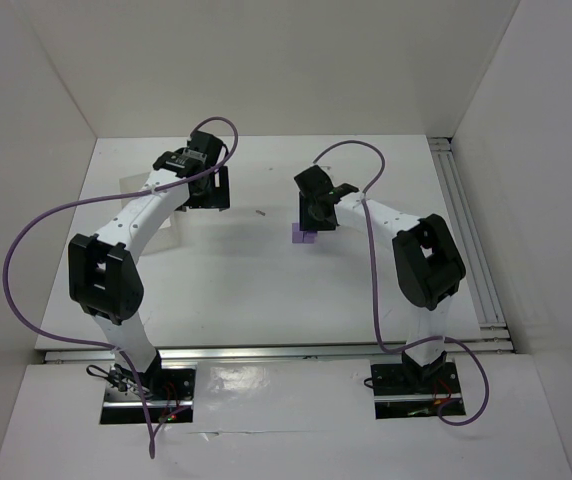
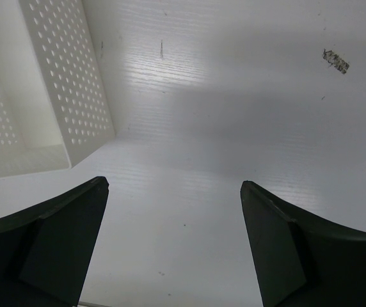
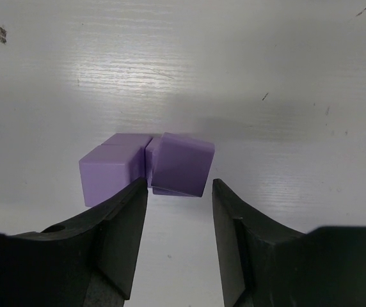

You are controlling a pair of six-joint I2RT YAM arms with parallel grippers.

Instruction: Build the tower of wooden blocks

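Observation:
The wood block tower is a small cluster of light-purple blocks (image 3: pixel 109 169) on the white table, seen in the top view just under the right arm's head (image 1: pixel 304 237). One purple block (image 3: pixel 182 161) sits tilted on a lower one, leaning against its left neighbour. My right gripper (image 3: pixel 180 181) is open right behind it, a fingertip either side of its near edge, with a sliver of gap on the right. My left gripper (image 2: pixel 173 185) is wide open over bare table with nothing between its fingers, and sits at the back left (image 1: pixel 206 188).
A white perforated tray (image 2: pixel 74 96) lies just left of the left gripper, by the left arm (image 1: pixel 171 232). A small dark scuff (image 2: pixel 335 61) marks the table between the arms. White walls enclose the table, with a rail (image 1: pixel 466 230) along the right edge.

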